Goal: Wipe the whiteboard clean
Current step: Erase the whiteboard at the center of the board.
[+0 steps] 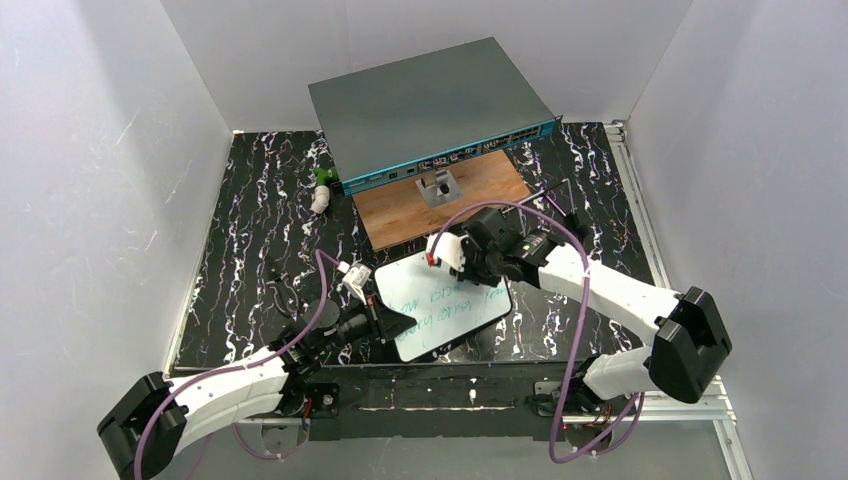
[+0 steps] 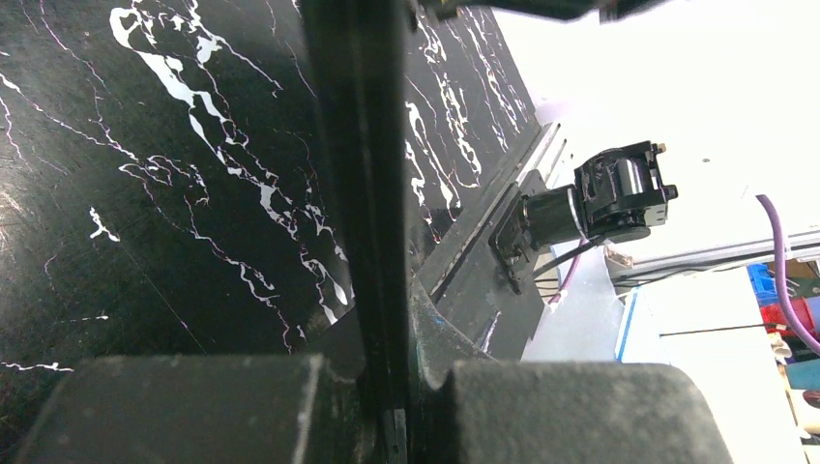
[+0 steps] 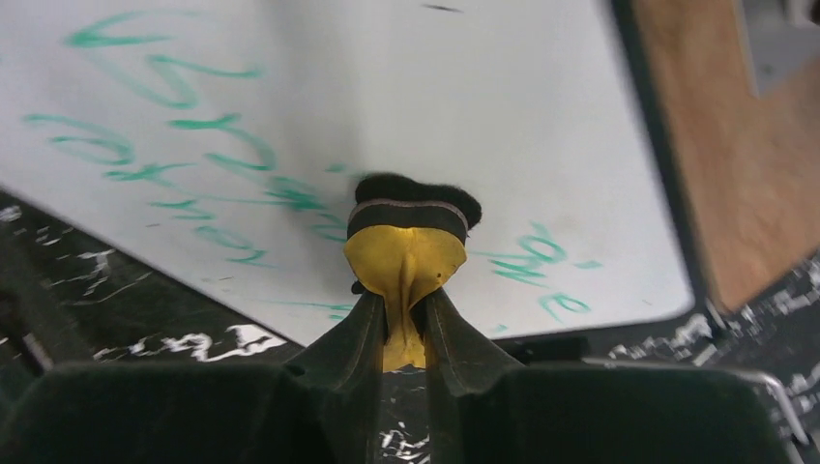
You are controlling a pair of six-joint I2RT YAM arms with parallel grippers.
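The right gripper (image 3: pixel 404 333) is pinched tight on a yellow eraser (image 3: pixel 406 253), whose black felt tip touches the whiteboard (image 3: pixel 290 87). The board is white with a thin dark rim and lines of green handwriting. It is held up above the black marbled table (image 1: pixel 250 230) between the arms, just before the brown wooden board (image 1: pixel 400 220), and the left gripper (image 2: pixel 387 382) clamps its edge.

Black white-veined table (image 1: pixel 250 250) with brown wooden board (image 1: pixel 400 220), small white-and-green object (image 1: pixel 320 192), and whiteboard (image 1: pixel 450 315) toward the front
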